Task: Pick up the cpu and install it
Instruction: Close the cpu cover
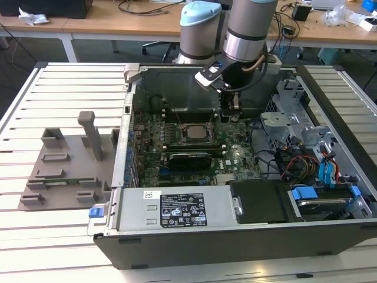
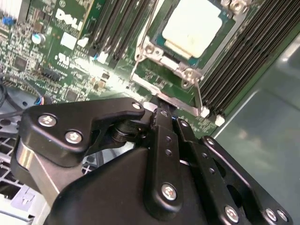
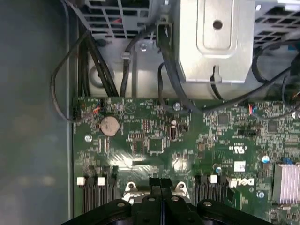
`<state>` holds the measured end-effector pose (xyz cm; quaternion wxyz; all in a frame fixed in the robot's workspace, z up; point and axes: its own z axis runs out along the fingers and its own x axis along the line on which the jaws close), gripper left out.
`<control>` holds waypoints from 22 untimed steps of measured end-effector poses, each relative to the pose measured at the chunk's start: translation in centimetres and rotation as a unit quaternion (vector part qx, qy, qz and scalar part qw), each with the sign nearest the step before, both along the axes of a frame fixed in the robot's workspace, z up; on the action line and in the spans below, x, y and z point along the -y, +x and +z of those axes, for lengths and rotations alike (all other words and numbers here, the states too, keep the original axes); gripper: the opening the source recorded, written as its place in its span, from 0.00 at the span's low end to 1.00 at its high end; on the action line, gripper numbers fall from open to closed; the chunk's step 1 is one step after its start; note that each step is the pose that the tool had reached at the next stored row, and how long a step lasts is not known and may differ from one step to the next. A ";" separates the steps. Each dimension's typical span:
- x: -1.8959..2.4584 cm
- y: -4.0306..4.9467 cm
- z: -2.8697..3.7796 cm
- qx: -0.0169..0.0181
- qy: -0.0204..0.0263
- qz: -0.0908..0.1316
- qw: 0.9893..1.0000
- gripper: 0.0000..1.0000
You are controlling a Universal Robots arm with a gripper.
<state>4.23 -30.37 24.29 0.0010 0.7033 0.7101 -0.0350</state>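
My gripper [image 2: 169, 117], closed and empty, hovers beside the socket [image 2: 185, 77] where the cpu [image 2: 194, 26] lies, just ahead of my fingertips; I judge placement done, and the next move calls for going back over it.

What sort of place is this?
Probably a robotics lab or workshop: a robot arm reaches into an open computer case on a slatted table, with cable-strewn desks behind.
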 end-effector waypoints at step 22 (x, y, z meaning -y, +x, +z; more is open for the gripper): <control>-0.06 -8.25 -3.40 0.000 0.000 0.000 1.000 0.11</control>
